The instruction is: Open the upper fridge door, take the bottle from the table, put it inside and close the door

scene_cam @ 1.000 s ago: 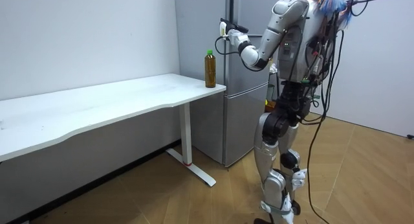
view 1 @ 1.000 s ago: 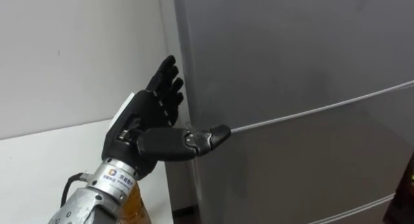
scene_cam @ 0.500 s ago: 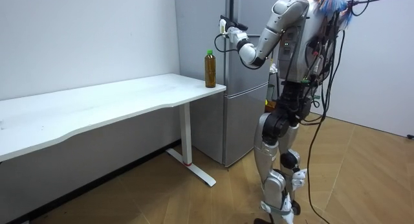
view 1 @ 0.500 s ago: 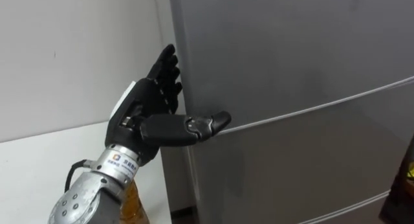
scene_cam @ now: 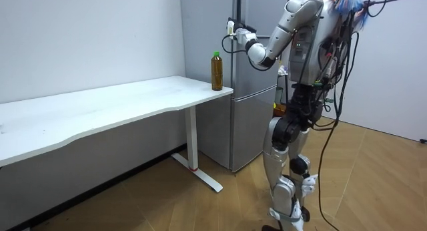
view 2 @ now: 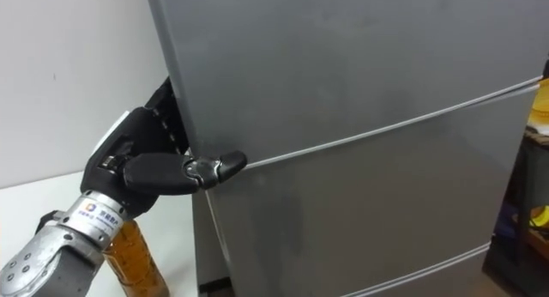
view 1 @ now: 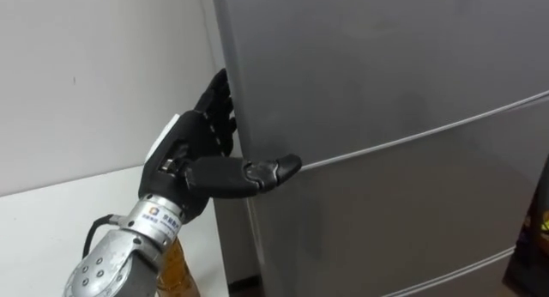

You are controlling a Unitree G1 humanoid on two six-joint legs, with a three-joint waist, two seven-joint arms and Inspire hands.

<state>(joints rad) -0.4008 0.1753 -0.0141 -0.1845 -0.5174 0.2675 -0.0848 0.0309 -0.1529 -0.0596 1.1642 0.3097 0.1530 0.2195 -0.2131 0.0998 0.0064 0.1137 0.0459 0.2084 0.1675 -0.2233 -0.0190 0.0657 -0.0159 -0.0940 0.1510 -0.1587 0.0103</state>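
The robot's black left hand (view 1: 193,147) lays its fingers (view 1: 219,108) straight and pressed together along the left side edge of the tall grey metal fridge (view 1: 386,74). The thumb is spread across the door front. Below the fingers, under the wrist, the amber plastic bottle with a green cap (scene_cam: 217,72) stands upright on the white table (scene_cam: 133,97).

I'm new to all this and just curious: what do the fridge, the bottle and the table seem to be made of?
The fridge: grey, matt doors with a soft sheen, probably painted or brushed metal. The bottle: likely clear plastic, since amber liquid shows through; green cap. The table: smooth white top, perhaps laminate, on white, likely metal, legs.
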